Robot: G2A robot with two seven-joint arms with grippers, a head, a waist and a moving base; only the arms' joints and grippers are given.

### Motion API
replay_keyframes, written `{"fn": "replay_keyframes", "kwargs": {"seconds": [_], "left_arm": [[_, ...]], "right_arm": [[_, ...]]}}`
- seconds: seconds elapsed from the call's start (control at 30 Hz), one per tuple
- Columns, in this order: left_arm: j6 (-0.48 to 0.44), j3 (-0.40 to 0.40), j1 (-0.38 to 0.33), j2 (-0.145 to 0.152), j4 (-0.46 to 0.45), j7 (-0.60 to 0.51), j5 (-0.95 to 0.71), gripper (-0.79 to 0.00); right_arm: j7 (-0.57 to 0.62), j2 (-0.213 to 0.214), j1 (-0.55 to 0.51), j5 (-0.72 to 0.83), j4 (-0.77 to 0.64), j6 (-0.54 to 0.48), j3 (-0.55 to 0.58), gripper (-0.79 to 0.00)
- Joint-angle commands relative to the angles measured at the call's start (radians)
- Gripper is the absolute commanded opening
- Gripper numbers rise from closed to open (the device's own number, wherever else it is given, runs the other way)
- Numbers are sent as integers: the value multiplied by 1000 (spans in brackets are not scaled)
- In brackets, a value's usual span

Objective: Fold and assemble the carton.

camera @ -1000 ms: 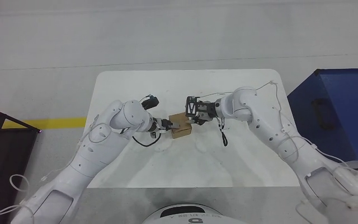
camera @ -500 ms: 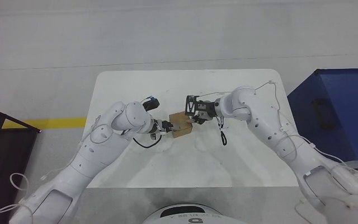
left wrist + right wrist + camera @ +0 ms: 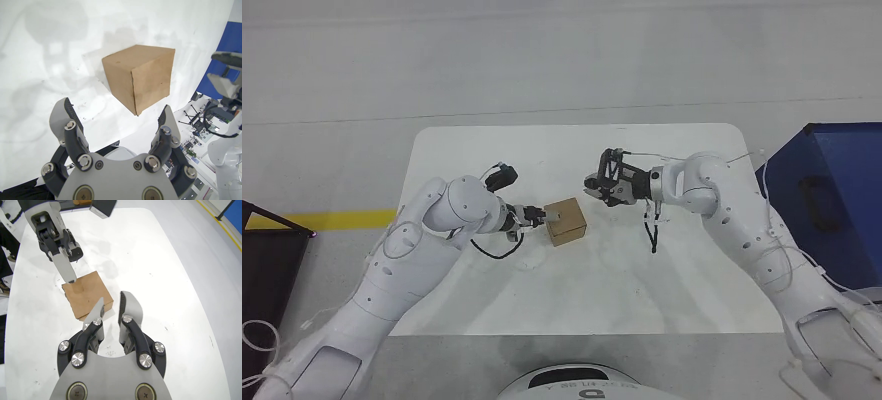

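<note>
A closed brown carton [image 3: 565, 221] stands on the white table [image 3: 672, 290], a vertical seam showing on its corner [image 3: 140, 79]. My left gripper [image 3: 533, 214] is at the carton's left side, a fingertip reaching over its top edge, open with nothing between its fingers [image 3: 115, 111]. My right gripper [image 3: 594, 186] hovers off the carton's far right corner, apart from it. Its fingers stand narrowly open and empty [image 3: 112, 298]. In the right wrist view the carton [image 3: 88, 296] lies just beyond my fingertips, and one of the left fingers [image 3: 65, 268] hangs over its far edge.
A blue bin [image 3: 832, 190] stands beside the table's right edge. A dark frame [image 3: 267, 255] sits on the floor at the left, by a yellow floor line [image 3: 342, 218]. Bare table surface lies in front of and behind the carton.
Both grippers have come off the carton. The right one pulled back to the right and away; the left one drew back a little to the left. The carton stayed put.
</note>
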Motion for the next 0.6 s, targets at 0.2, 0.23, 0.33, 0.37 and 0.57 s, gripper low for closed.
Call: {"fn": "replay_keyframes", "kwargs": {"seconds": [0.2, 0.23, 0.33, 0.37, 0.57], "left_arm": [[19, -70, 92, 41, -35, 19, 53, 0], [20, -70, 96, 44, -35, 20, 56, 0], [27, -61, 101, 49, -25, 27, 57, 0], [30, -56, 100, 50, -22, 30, 58, 0], [38, -35, 91, 58, -14, 38, 46, 0]], "right_arm": [[176, -16, 9, 90, 42, 59, -50, -785], [193, -21, 17, 104, 50, 51, -65, -785], [227, -37, 47, 148, 86, 33, -101, -785], [234, -42, 58, 159, 97, 22, -111, -785], [208, -51, 102, 250, 187, -92, -115, -785]]}}
